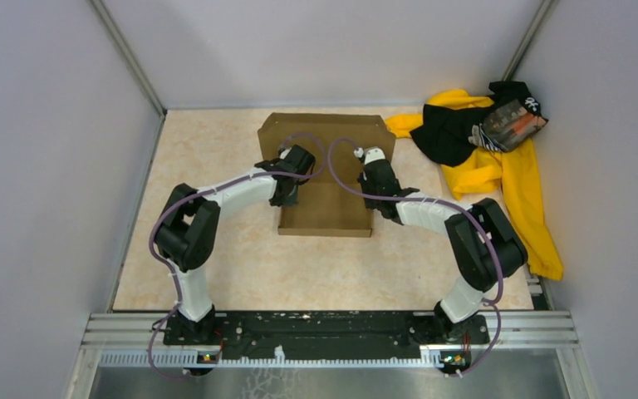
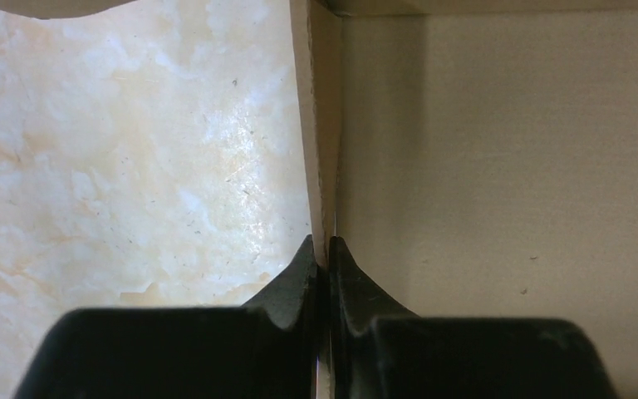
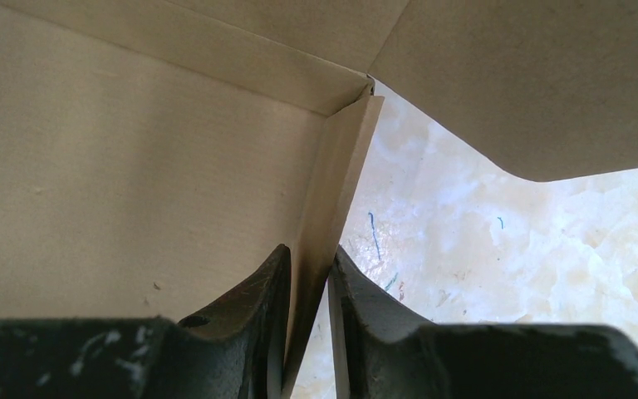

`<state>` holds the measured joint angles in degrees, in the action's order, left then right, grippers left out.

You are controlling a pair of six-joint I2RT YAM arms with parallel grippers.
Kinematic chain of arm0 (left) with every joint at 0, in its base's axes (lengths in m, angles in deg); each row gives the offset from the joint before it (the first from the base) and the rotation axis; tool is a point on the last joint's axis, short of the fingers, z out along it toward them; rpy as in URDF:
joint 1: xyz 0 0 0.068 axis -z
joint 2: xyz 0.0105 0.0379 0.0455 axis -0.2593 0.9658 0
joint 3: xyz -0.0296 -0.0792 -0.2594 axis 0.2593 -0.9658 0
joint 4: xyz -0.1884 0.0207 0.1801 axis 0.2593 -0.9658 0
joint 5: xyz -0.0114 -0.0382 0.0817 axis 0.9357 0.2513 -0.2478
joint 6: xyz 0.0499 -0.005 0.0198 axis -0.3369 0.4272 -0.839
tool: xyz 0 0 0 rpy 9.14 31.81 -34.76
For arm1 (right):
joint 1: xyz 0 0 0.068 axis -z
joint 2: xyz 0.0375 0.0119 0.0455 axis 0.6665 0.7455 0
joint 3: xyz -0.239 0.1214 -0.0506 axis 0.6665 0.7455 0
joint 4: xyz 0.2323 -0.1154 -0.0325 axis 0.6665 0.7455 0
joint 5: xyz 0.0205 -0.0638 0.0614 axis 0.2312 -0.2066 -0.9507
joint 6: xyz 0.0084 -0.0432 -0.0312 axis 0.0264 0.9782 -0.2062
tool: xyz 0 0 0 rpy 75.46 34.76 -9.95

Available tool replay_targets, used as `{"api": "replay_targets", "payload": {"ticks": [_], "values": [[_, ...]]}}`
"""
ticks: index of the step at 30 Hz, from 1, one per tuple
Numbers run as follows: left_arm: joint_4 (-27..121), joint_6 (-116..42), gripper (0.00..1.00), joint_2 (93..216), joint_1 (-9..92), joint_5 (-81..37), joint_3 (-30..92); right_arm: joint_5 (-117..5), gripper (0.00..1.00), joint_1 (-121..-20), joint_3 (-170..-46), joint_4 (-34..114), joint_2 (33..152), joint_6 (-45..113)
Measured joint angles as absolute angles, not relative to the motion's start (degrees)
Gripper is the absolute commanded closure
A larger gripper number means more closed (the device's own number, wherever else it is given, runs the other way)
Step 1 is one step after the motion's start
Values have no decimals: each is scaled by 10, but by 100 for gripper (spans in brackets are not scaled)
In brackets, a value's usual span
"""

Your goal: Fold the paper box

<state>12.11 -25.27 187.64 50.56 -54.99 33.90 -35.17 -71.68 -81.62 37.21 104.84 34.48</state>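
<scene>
The paper box [image 1: 324, 133] is brown cardboard lying at the middle of the table, with its wide back flap standing up behind it. My left gripper [image 1: 285, 189] sits at the box's left side. In the left wrist view its jaws [image 2: 321, 243] are pressed shut on the thin upright left wall [image 2: 320, 125], beside the box floor [image 2: 507, 166]. My right gripper [image 1: 380, 193] is at the right side. In the right wrist view it [image 3: 309, 249] is closed on the raised right wall [image 3: 336, 183], which leans slightly; the box floor [image 3: 133, 166] is to its left.
A pile of yellow and black clothing [image 1: 498, 150] lies at the back right, close to the right enclosure wall. Marbled tabletop [image 1: 216, 266] shows in front of and left of the box. Grey walls enclose the table on three sides.
</scene>
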Motion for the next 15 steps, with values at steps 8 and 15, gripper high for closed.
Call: {"api": "replay_targets", "payload": {"ticks": [8,15], "values": [[115,-262,70,1877,520,-608,339,-351,66,-718,-816,380,1034,346],[130,-272,69,1877,520,-618,317,-355,57,-719,-816,393,997,346]]}}
